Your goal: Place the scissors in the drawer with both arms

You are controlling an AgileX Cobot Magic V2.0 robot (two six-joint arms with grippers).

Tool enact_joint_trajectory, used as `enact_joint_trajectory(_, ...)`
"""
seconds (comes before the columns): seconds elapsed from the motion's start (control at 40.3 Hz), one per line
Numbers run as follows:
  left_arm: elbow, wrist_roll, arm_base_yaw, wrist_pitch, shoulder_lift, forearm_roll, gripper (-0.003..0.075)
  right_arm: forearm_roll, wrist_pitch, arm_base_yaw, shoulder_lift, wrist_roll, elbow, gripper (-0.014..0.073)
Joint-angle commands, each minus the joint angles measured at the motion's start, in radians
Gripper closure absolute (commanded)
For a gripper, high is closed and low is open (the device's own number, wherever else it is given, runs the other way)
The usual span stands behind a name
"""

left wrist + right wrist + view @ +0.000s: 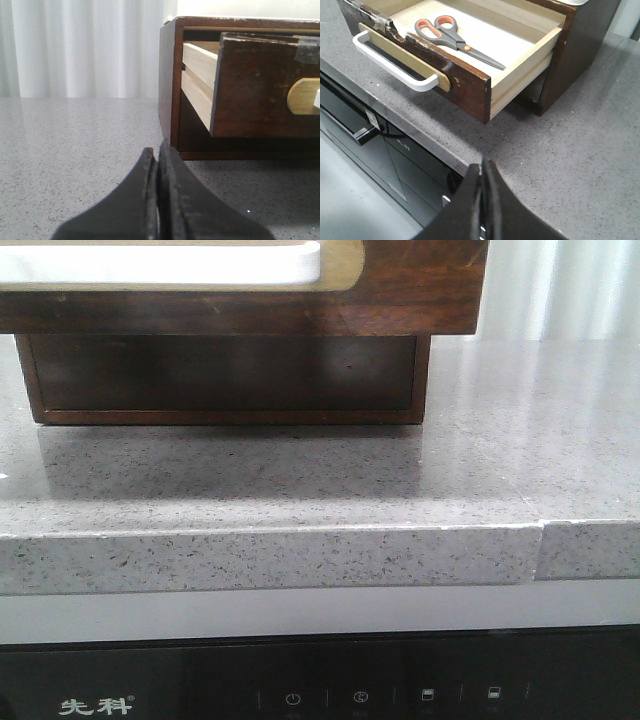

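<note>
The scissors point(454, 38), dark grey with orange-lined loops, lie flat inside the pulled-out drawer point(435, 67) in the right wrist view. The drawer's dark brown front with its beige-rimmed white handle point(395, 67) hangs above the counter. It also shows from the side in the left wrist view point(260, 90) and from below in the front view point(240, 285). My right gripper point(482, 167) is shut and empty, apart from the drawer, above the counter's front edge. My left gripper point(156, 152) is shut and empty, low over the counter beside the cabinet's corner. Neither gripper shows in the front view.
The brown wooden cabinet point(225, 380) stands on the grey speckled counter point(300, 490). A black appliance panel point(320, 685) sits below the counter's front edge. White curtains point(85, 47) hang behind.
</note>
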Motion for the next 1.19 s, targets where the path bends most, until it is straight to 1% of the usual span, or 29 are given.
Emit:
enact_joint_trajectory(0.0, 0.025, 0.002, 0.008, -0.080, -0.019, 0.000, 0.0741, -0.009, -0.078, -0.007, 0.007, 0.000, -0.023, 0.0659)
enact_joint_trajectory(0.099, 0.025, 0.002, 0.054, -0.080, -0.019, 0.000, 0.0741, -0.009, -0.078, -0.007, 0.007, 0.000, -0.023, 0.0659)
enact_joint_trajectory(0.174, 0.025, 0.002, 0.068, -0.080, -0.019, 0.000, 0.0741, -0.009, -0.078, -0.007, 0.007, 0.000, -0.023, 0.0659)
enact_joint_trajectory(1.091, 0.025, 0.002, 0.068, -0.080, -0.019, 0.000, 0.0741, -0.009, -0.081, -0.007, 0.004, 0.000, -0.016, 0.0659)
enact_joint_trajectory(1.166, 0.025, 0.002, 0.068, -0.080, -0.019, 0.000, 0.0741, -0.005, -0.082, -0.041, -0.009, 0.000, 0.005, 0.0659)
